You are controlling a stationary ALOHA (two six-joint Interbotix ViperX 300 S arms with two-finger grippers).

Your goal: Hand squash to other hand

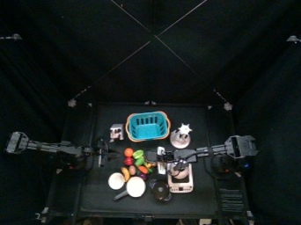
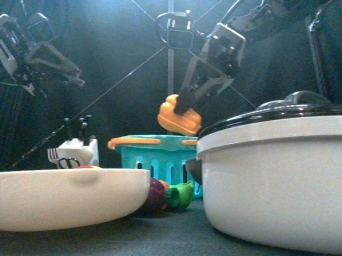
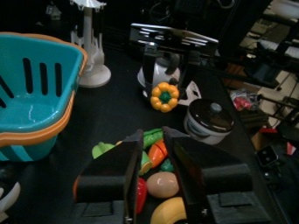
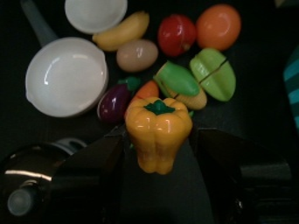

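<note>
Squash (image 4: 159,131), yellow-orange w/ lobed sides & green stem, pepper-like in shape, is up in the air off the table (image 1: 104,119). It sits between the two jaws of the right gripper (image 2: 187,100), one jaw on each side of it. The jaws stand wide, but only as wide as the squash body, so it's a grip w/ nothing else in it. In the front view the squash hangs above the rim of the teal basket (image 2: 147,160), clear of it. In the left wrist view it shows under the right arm's hand, stem side facing the camera.

Below it, per the right wrist view, is the toy food pile: green pieces (image 4: 211,74), a purple eggplant (image 4: 114,101), a beige egg-shaped piece (image 4: 136,54), a red tomato (image 4: 177,33), an orange (image 4: 218,24) & a banana (image 4: 121,33). A white saucepan (image 4: 65,74) lies just beside the pile, w/ a smaller white bowl (image 4: 93,13) past it.

Left gripper (image 3: 160,144) is up in the air by the same pile, well apart from the squash. Its jaws are spread wide w/ nothing between them; only pile items show through the gap.

Further out, a white pot w/ black lid (image 2: 274,170) stands near the table's front on the right arm's side. A white stand-like item (image 3: 87,35) is next to the basket at the back; can't tell what it is.
</note>
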